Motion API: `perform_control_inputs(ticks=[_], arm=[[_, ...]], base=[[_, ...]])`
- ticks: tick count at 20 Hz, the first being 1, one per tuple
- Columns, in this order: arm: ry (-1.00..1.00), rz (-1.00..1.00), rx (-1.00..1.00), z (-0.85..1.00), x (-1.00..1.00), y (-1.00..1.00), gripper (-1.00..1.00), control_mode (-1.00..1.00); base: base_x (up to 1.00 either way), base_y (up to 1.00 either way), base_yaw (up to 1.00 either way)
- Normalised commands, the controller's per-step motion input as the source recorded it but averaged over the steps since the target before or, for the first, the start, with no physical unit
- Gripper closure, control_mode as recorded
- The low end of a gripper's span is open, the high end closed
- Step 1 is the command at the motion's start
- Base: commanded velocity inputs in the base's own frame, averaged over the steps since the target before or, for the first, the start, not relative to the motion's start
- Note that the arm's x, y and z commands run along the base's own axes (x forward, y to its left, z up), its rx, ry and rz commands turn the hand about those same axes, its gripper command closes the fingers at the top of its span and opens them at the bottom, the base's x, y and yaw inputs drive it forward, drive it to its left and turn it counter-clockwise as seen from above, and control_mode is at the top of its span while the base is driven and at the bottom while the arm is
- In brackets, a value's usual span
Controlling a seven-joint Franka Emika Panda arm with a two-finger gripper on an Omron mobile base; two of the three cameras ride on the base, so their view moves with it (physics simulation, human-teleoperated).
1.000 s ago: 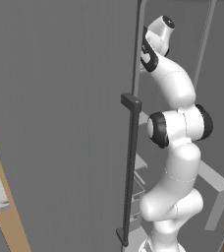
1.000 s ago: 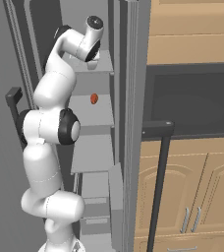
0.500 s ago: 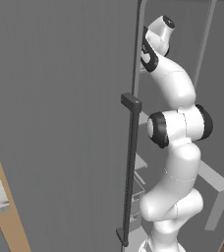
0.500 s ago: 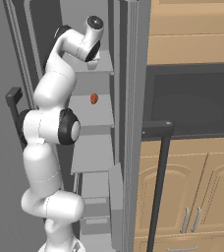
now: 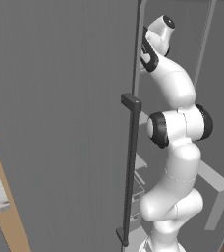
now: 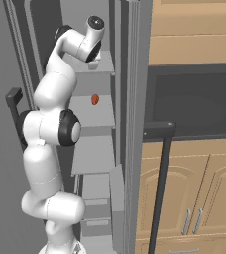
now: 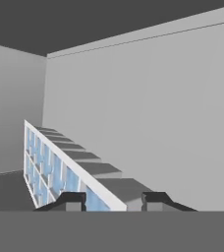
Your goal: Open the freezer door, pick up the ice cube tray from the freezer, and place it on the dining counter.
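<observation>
- My two dark fingertips (image 7: 73, 201) are sitting narrowed to either side of the near rim of the tray (image 7: 60, 165), which is running between them; they are looking closed on it.
- My gripper (image 7: 113, 202) is pointing into the freezer (image 7: 148, 108), towards its grey back wall.
- The tray, white with pale blue cells, is stretching away from my fingers to the upper left in the hand view, standing on edge there.
- My hand (image 6: 94, 34) is reaching high over an upper shelf (image 6: 96, 69) inside the freezer.
- My arm (image 6: 50, 134) is standing nearly upright from the base, bending at the elbow and leaning in through the opening.
- The door (image 5: 60, 123) is standing open beside my arm, its black handle (image 5: 129, 167) just to my left.
- A small red-brown thing (image 6: 94, 99) is lying on the shelf below my hand.
</observation>
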Motion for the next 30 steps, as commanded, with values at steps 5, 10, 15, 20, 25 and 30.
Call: perform_control_inputs(ticks=[5, 10, 15, 20, 25, 30], arm=[[-0.18, 0.0, 0.01, 0.0, -0.01, 0.0, 1.0, -1.0], [-0.18, -0.01, 0.01, 0.01, -0.01, 0.0, 1.0, -1.0], [-0.11, -0.03, 0.02, 0.1, 0.0, 0.0, 1.0, -1.0], [-0.01, -0.04, 0.02, 0.3, 0.0, 0.0, 1.0, -1.0], [0.0, -0.05, 0.01, 0.36, -0.03, 0.0, 1.0, -1.0], [0.01, -0.02, 0.02, 0.25, -0.2, -0.07, 1.0, -1.0]], base=[[0.0, 0.0, 0.0], [0.0, 0.0, 0.0], [0.0, 0.0, 0.0], [0.0, 0.0, 0.0], [0.0, 0.0, 0.0], [0.0, 0.0, 0.0]])
